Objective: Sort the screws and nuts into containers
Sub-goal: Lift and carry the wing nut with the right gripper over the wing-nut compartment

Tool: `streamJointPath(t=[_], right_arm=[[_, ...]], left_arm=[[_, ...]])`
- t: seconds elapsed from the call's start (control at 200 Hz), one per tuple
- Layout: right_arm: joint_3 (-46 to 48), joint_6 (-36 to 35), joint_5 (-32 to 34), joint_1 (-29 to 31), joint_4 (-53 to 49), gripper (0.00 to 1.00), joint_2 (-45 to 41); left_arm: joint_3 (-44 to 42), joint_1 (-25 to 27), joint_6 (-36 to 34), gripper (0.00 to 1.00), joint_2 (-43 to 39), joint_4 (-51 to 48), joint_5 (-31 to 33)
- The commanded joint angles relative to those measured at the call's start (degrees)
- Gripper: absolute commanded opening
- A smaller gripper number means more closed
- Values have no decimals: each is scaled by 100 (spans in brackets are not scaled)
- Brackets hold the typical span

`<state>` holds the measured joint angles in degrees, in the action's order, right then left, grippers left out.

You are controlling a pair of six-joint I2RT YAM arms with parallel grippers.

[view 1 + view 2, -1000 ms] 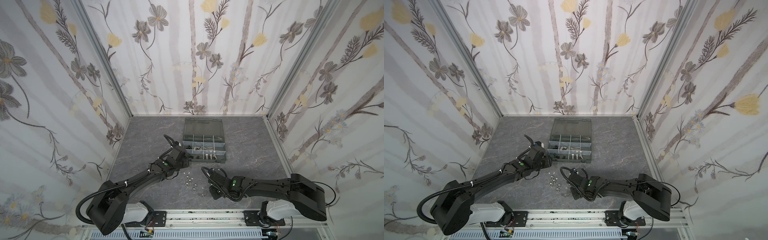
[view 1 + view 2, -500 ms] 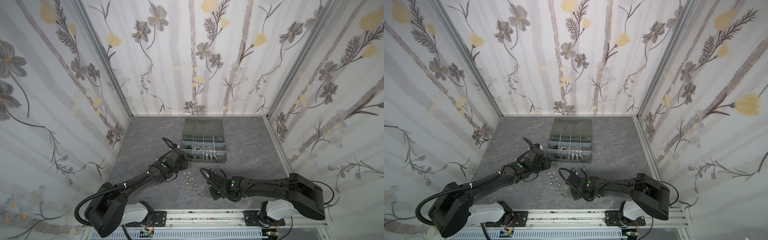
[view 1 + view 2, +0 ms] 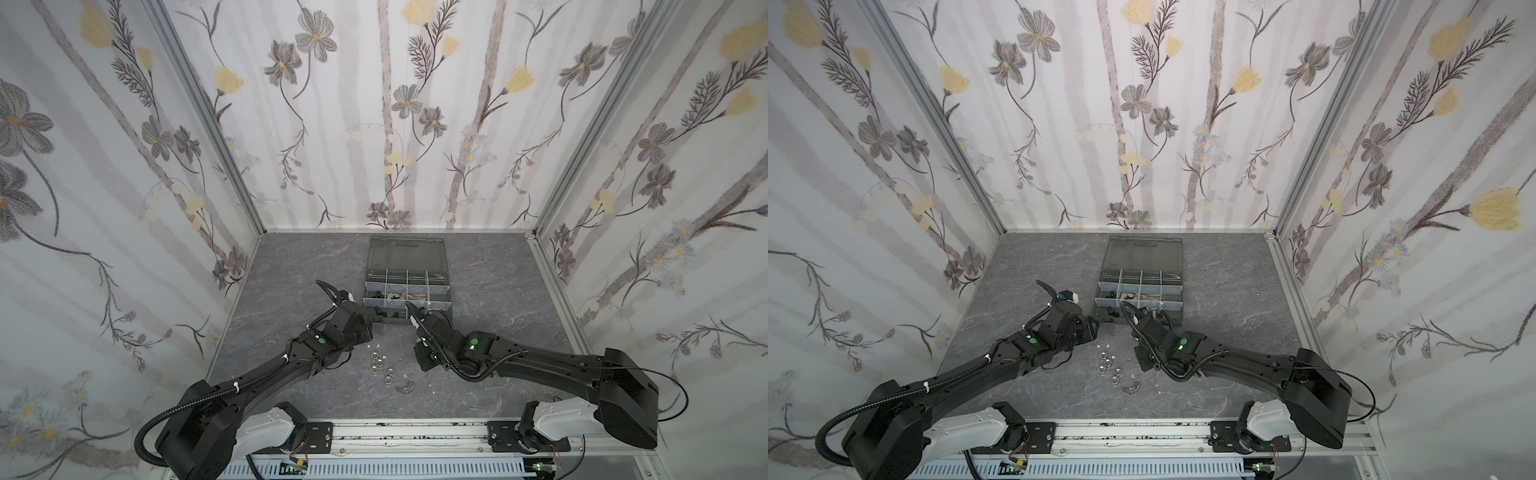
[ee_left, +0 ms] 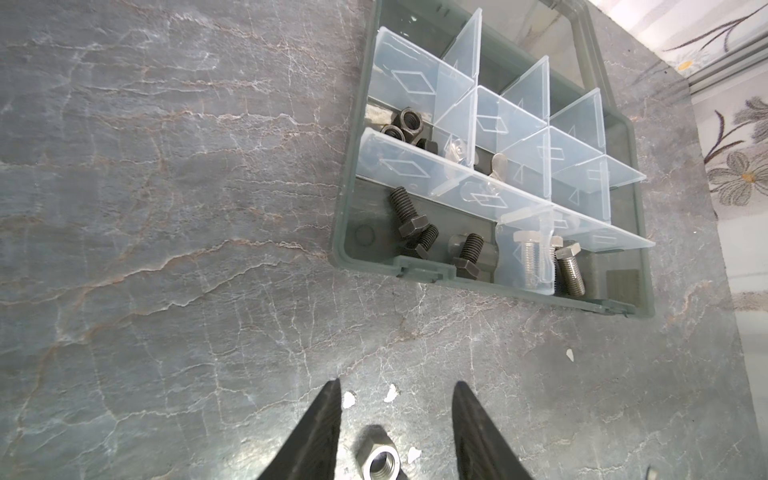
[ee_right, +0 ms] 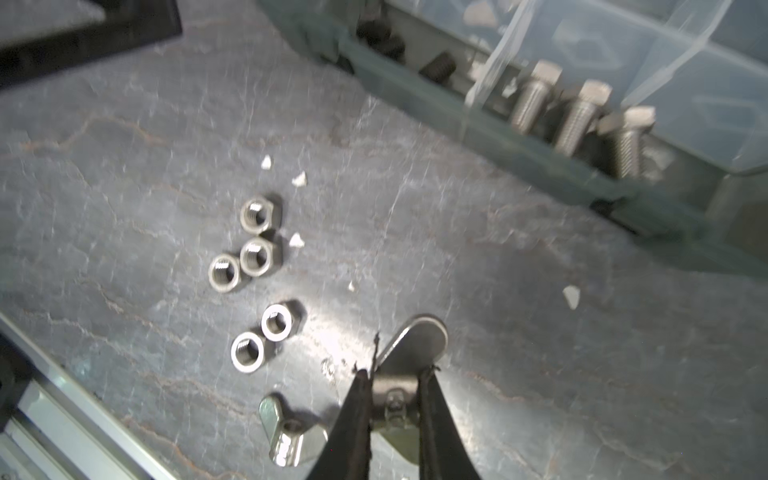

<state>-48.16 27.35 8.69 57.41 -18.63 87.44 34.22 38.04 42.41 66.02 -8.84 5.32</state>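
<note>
Your right gripper (image 5: 397,372) has just closed onto a silver wing nut (image 5: 419,340), beside another wing nut (image 5: 291,436) lying on the tabletop (image 5: 498,291), near the organiser case (image 5: 419,93). That nut looks ready to carry into the case. Your left gripper (image 4: 395,382) hangs open, clear of the silver hex nuts (image 4: 379,461).

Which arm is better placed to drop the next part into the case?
Right. The right gripper is shut on a wing nut, near the organiser case front wall. The left gripper is open and clear of the hex nuts on the table, gripping nothing yet.
</note>
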Motion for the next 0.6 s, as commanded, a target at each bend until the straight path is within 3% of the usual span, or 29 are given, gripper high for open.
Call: streamJointPath(t=[0.0, 0.595], right_arm=[[-321, -572, -66, -338, 246, 17, 103], [-2271, -1376, -437, -1203, 305, 17, 1691]], left_arm=[[-76, 4, 221, 46, -134, 67, 83], [-512, 72, 557, 46, -801, 67, 87]])
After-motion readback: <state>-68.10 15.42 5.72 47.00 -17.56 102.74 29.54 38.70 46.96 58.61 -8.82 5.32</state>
